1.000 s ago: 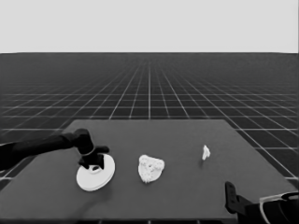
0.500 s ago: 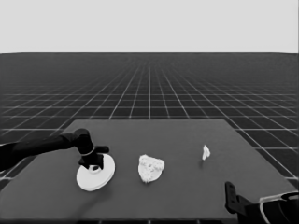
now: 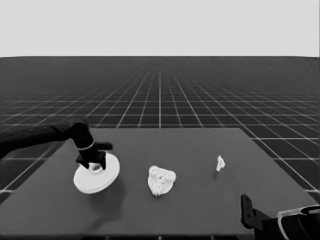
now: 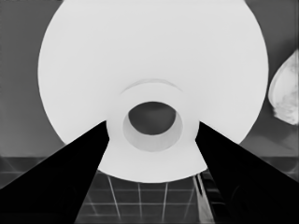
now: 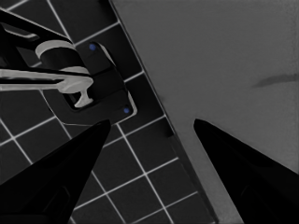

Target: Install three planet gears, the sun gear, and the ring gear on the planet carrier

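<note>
Dark table under a blank pale sky, and my left arm is at work at its left end. My left gripper is clamped on the larger round part. In the left wrist view its fingers press against either side of the raised hub around the centre hole. Compared with a second ago, the disc sits a little higher in the head view and looks tilted, with a soft shadow on the table below it. I read that as the part having just come off the surface, though the lift is slight and I can't be sure the low edge is clear. Near the middle of the table, well apart from the disc, is a lumpy white cluster. I take it for the smaller round part with gears seated on it, but I can't count the gears from here. If so, capping that stack is what remains, and the disc needs carrying over and levelling first. A thin white piece stands alone farther right. My right gripper is parked off the near right corner, jaws spread wide and holding nothing.
</note>
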Robot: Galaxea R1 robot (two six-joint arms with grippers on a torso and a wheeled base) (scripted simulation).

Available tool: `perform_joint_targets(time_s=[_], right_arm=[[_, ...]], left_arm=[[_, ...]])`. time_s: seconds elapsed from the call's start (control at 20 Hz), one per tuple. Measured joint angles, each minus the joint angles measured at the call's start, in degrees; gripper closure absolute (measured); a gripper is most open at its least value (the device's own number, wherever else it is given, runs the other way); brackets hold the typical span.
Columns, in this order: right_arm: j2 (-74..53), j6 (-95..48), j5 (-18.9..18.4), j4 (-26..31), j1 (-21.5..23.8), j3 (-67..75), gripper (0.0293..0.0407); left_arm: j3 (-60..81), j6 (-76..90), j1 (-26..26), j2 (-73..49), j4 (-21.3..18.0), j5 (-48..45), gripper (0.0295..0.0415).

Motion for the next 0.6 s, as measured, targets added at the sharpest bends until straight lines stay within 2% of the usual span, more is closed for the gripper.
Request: perform_joint_targets(time_s=[0.05, 0.1, 0.2, 0.3, 0.5, 0.6], right_arm=[[0.0, 0.0, 0.0, 0.0, 0.0, 0.0, 0.0315], [0.0, 0.0, 0.0, 0.0, 0.0, 0.0, 0.0315], [0.0, 0.0, 0.0, 0.0, 0.0, 0.0, 0.0315], [0.0, 0.0, 0.0, 0.0, 0.0, 0.0, 0.0315], [0.0, 0.0, 0.0, 0.0, 0.0, 0.0, 0.0315], [0.0, 0.0, 0.0, 0.0, 0.0, 0.0, 0.0315]], left_arm=[[0.52, -16.38, 0.68, 8.57, 1.79, 1.52, 0.0362], [-2.86, -23.6, 1.15, 22.8, 2.36, 2.36, 0.0362], [-14.85, -23.28, 1.61, 37.67, 2.56, 2.33, 0.0362], [-21.31, -21.32, 1.76, 42.64, 2.59, 2.09, 0.0362], [-24.84, -20.05, 1.85, 44.87, 2.61, 1.95, 0.0362], [-26.9, -18.81, 5.46, 45.5, 6.12, 0.97, 0.0362]])
